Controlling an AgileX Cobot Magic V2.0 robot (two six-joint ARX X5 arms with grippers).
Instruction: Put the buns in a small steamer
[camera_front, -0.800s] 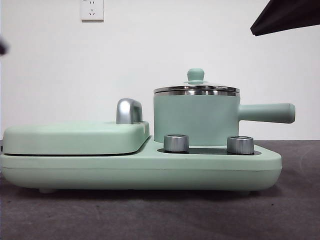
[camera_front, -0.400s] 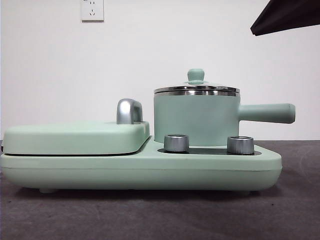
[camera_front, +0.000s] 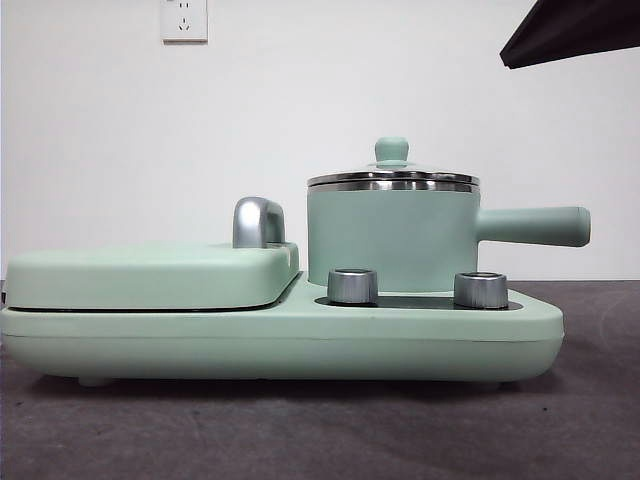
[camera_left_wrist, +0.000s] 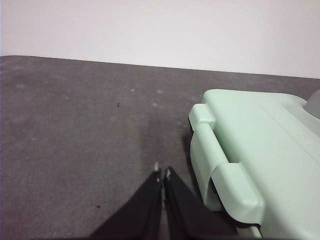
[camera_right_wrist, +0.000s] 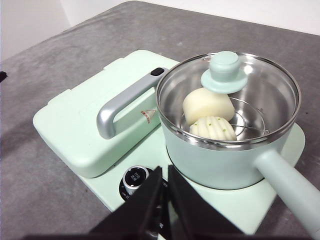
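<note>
The small steamer (camera_right_wrist: 227, 150) is a mint-green pot with a steel rim, a long side handle and a glass lid with a green knob (camera_right_wrist: 224, 70); it stands on the right of the cooker base (camera_front: 280, 340). Through the lid the right wrist view shows both buns on the rack inside: a smooth one (camera_right_wrist: 207, 103) and a ridged one with green specks (camera_right_wrist: 214, 128). In the front view the steamer (camera_front: 392, 235) hides them. My right gripper (camera_right_wrist: 164, 172) hovers shut and empty above the front knobs. My left gripper (camera_left_wrist: 162, 171) is shut over bare table beside the griddle's end.
The flat mint-green griddle (camera_front: 150, 275) with a chrome handle (camera_right_wrist: 125, 102) fills the base's left half. Two steel knobs (camera_front: 352, 285) (camera_front: 480, 289) sit on the front. A dark arm tip (camera_front: 570, 30) shows at the top right corner. Grey cloth covers the table.
A small dark blur at the left edge one second ago is gone. The steamer, griddle and the arm tip at the top right have not moved.
</note>
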